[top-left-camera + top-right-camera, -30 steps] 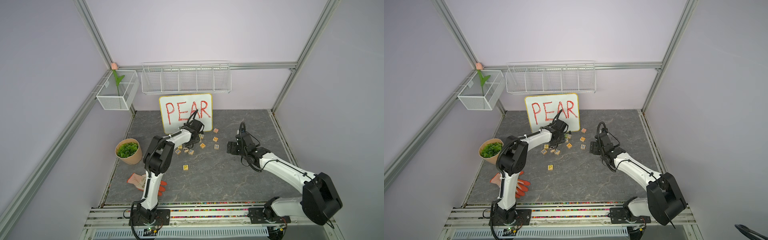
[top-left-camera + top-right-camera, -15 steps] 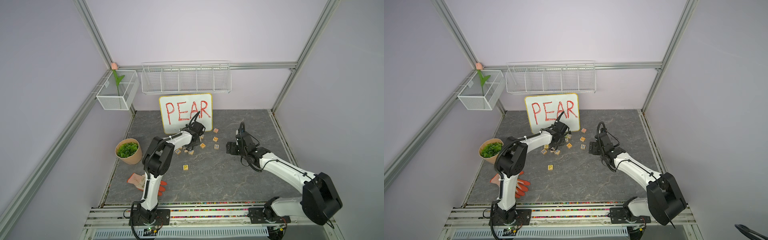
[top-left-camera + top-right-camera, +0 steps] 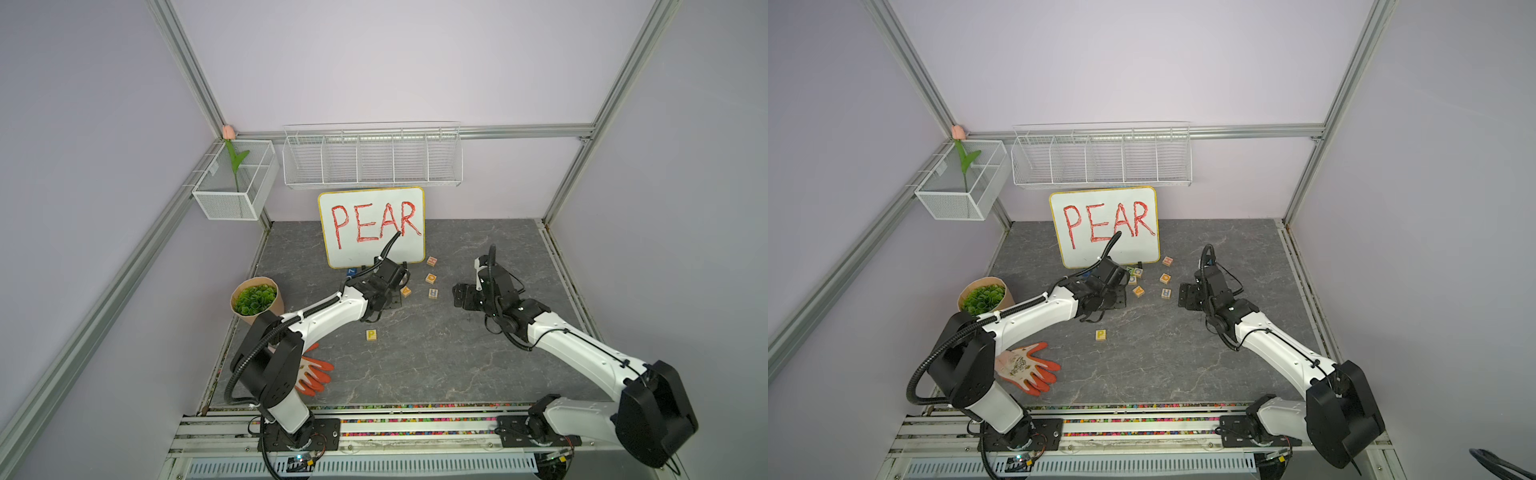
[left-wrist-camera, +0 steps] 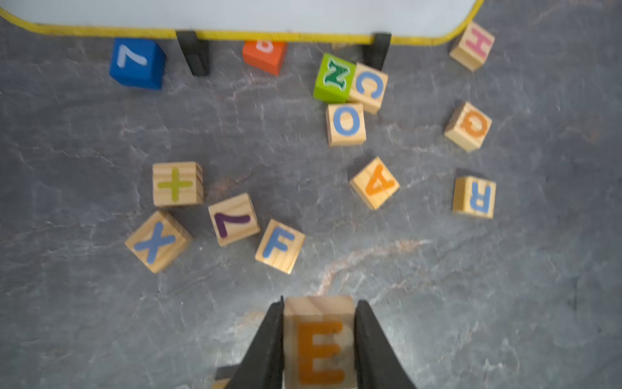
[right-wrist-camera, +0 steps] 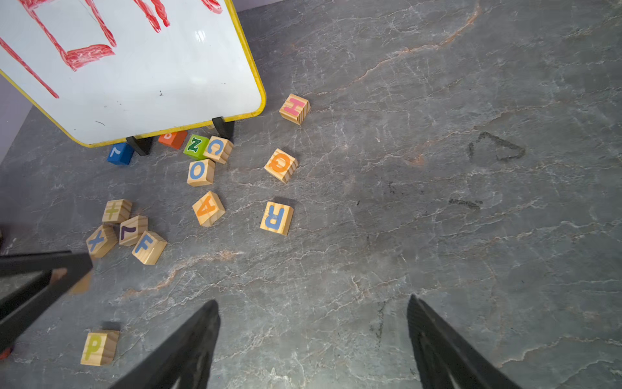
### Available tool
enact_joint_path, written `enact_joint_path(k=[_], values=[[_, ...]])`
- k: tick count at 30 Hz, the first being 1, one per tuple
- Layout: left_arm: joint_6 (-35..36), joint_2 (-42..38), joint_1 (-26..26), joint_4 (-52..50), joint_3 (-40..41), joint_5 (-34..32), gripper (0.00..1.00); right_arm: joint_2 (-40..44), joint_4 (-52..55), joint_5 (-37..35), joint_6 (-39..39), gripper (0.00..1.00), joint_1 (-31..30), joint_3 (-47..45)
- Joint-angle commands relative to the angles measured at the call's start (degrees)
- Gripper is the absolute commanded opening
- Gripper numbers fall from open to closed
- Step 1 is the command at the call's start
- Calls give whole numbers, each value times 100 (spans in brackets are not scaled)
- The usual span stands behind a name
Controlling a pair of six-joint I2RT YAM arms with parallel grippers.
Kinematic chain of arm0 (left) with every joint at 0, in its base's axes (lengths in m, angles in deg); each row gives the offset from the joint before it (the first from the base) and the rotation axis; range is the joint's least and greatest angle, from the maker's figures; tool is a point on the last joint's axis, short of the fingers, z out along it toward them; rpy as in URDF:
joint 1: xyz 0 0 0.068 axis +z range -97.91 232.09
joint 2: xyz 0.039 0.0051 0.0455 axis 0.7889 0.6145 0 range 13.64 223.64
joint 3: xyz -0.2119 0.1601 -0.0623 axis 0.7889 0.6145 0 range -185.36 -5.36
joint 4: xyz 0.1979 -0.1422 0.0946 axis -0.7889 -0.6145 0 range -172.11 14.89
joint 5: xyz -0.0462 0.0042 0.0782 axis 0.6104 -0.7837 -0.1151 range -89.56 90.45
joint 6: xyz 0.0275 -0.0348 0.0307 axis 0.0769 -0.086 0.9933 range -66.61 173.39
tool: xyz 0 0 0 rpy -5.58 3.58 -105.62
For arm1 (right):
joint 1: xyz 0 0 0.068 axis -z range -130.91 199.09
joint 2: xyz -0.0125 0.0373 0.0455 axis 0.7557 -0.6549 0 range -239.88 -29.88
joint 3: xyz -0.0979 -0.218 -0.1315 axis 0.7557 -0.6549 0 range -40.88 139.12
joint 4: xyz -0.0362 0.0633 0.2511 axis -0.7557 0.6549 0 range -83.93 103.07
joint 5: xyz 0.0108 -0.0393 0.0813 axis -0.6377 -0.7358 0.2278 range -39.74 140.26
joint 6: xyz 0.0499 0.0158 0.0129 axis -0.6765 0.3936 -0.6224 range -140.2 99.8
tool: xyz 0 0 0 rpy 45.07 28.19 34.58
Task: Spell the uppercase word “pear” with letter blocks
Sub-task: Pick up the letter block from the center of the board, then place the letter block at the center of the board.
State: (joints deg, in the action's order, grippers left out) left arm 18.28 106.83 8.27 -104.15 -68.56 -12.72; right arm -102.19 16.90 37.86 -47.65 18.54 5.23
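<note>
- "PEAR" is handwritten in fat red marker on the yellow-rimmed whiteboard (image 3: 371, 226), which is propped against the back wall.
- The E block (image 4: 319, 343), orange letter, is clamped tight between the black fingers of the left gripper (image 4: 319, 301), out in front of the whiteboard. Whether it's off the surface can't be told, tbh.
- The right gripper (image 5: 312, 300) is spread wide with nothing in it, further out from the whiteboard's corner.
- The A block (image 5: 208, 208) (orange) and R block (image 5: 276, 218) (blue) are sat a little way in front of the whiteboard, apart from each other. The P block (image 5: 99, 347) (yellow-green) is parked farthest from it.
- Also readable:
  - a pink H block (image 5: 295, 108) just beside the whiteboard's corner
  - an orange Q block (image 5: 281, 165)
  - an O block (image 5: 201, 172), C block (image 5: 218, 149) and green N block (image 5: 195, 146) packed together by its foot
  - a blue cube (image 5: 120, 154) marked 7 and an orange cube (image 5: 172, 138) tucked at its lower edge
  - a + block (image 5: 116, 211), purple 7 block (image 5: 133, 230), X block (image 5: 101, 240) and F block (image 5: 149, 247) bunched further out
- The tabletop (image 3: 457, 365) is done in dark grey stone-look, with pale veins and rusty streaks.
- The room is walled in lilac with aluminium framing. A white wire basket (image 3: 372, 156) is hung above the whiteboard.
</note>
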Motion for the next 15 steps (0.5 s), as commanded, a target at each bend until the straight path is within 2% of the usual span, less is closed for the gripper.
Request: enact_joint_path(k=[1,6,15], values=[[-199,-242,-160,66,532,134,29,209,-69,98,-45,89,-82,-95],[-345,-442,-350,416,1129,196,29,339,-29,107,-77,89,-170,-85],[-493,-255,-462,822,1494,166,29,505,56,-40,-35,89,-246,-40]])
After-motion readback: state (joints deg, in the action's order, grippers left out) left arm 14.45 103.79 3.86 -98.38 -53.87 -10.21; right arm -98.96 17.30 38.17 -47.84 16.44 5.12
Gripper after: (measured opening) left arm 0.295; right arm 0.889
